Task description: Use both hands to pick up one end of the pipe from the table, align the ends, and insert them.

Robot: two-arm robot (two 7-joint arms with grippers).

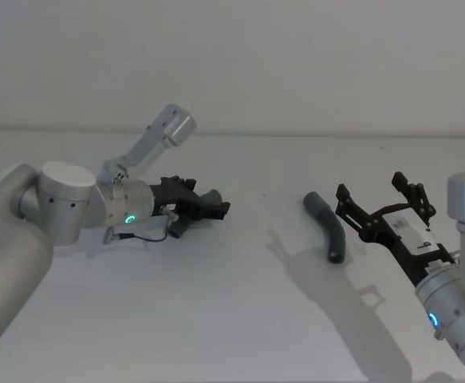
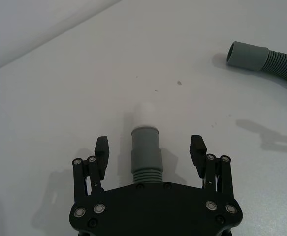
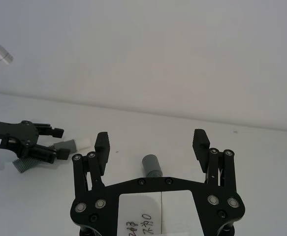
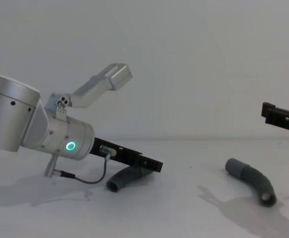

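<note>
A: Left gripper (image 2: pixel 150 145) first: spread wide, low on the table (image 1: pixel 240 319), astride the left pipe piece (image 2: pixel 145 155) without touching. Risk?
B: Closing off-centre; could roll the ribbed tube and swing its white-tipped collar (image 2: pixel 145 135) off line.
A: And the right gripper (image 1: pixel 373 189)?
B: Also wide, raised just beside the right pipe piece (image 1: pixel 328 227), holding nothing. Might grab too near the grey collar (image 2: pixel 246 53) and leave no room to insert. Crooked meeting of ends, then jamming.
A: Containers?
B: None to report.

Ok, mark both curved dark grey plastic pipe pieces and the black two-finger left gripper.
Left pipe piece (image 2: pixel 146 157), left wrist view, grey collar.
Right pipe piece (image 1: pixel 329 226), head view, middle of bend.
Left gripper (image 2: pixel 149 141), left wrist view, between open fingertips.
</note>
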